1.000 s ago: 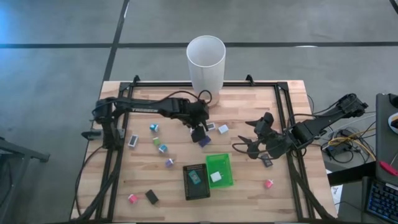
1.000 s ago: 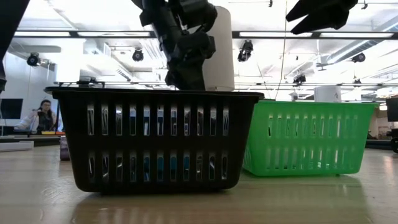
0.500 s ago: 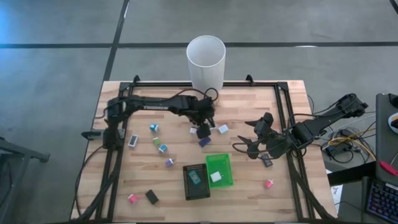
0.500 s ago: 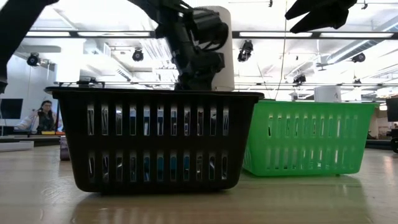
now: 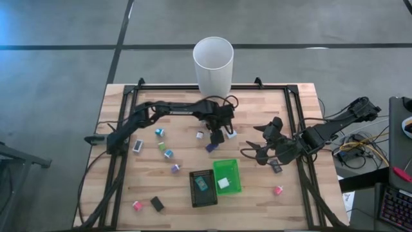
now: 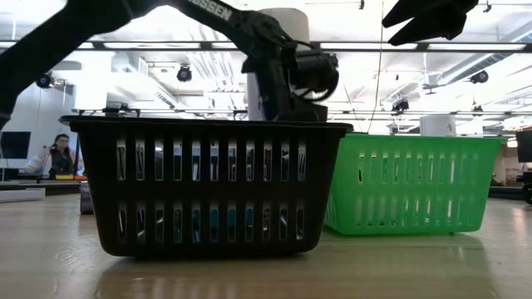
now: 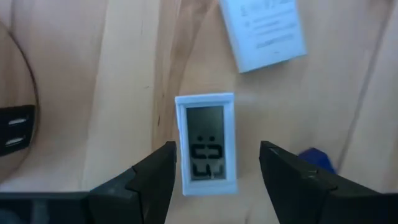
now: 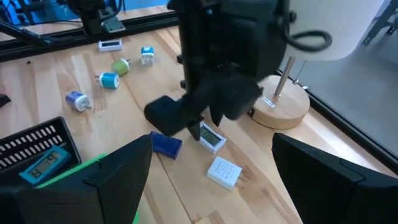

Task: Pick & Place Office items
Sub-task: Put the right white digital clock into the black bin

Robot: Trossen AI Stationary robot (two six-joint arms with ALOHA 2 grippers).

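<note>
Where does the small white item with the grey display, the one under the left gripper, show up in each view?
High view: not visible, hidden under the left gripper.
Low view: not visible, behind the black basket.
Left wrist view: white display item centred between the open fingers.
Right wrist view, below the left gripper.
Shared landmark: blue block beside it.

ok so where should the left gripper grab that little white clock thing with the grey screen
Across its two long edges, coming straight down. The small white clock lies flat on the wooden table, screen up, and its narrow width already sits between the open left gripper fingers. The white block and blue block lie apart from it, so both long sides look free.
</note>
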